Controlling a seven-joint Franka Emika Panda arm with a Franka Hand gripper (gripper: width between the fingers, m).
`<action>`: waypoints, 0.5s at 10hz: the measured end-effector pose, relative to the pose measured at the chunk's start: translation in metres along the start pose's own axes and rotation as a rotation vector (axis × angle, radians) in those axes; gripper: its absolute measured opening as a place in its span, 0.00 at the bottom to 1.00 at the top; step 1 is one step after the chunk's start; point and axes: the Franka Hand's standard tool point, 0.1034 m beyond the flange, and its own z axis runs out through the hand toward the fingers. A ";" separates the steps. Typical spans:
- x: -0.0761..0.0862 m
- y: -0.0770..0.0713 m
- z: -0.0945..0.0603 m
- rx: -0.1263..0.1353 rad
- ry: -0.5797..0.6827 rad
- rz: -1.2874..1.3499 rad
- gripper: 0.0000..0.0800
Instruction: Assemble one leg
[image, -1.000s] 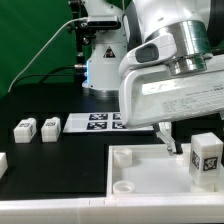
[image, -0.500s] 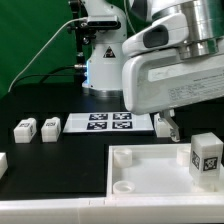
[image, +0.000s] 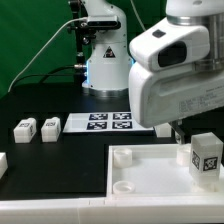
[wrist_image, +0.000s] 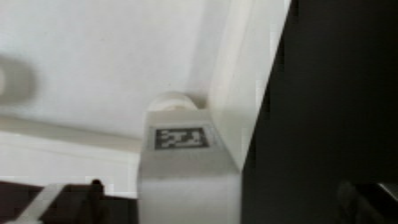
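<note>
A leg, a small white block with a black-and-white tag, stands upright at the right end of the large white tray. My gripper hangs just behind and above it, with one dark finger showing. In the wrist view the same leg runs down between my two dark fingertips, tag facing the camera, and my gripper stands open around it without touching. A round socket of the tray shows beyond the leg's far end.
Two more small tagged blocks lie on the black table at the exterior view's left. The marker board lies behind the tray. Another white piece sits at the left edge. The arm's base stands at the back.
The gripper has risen slightly, staying above the leg on the tray. Its jaws stayed open.
</note>
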 end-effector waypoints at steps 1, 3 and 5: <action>0.000 0.001 0.004 0.000 0.004 0.000 0.81; 0.002 0.003 0.007 -0.003 0.023 0.002 0.81; 0.002 0.003 0.007 -0.002 0.023 0.009 0.70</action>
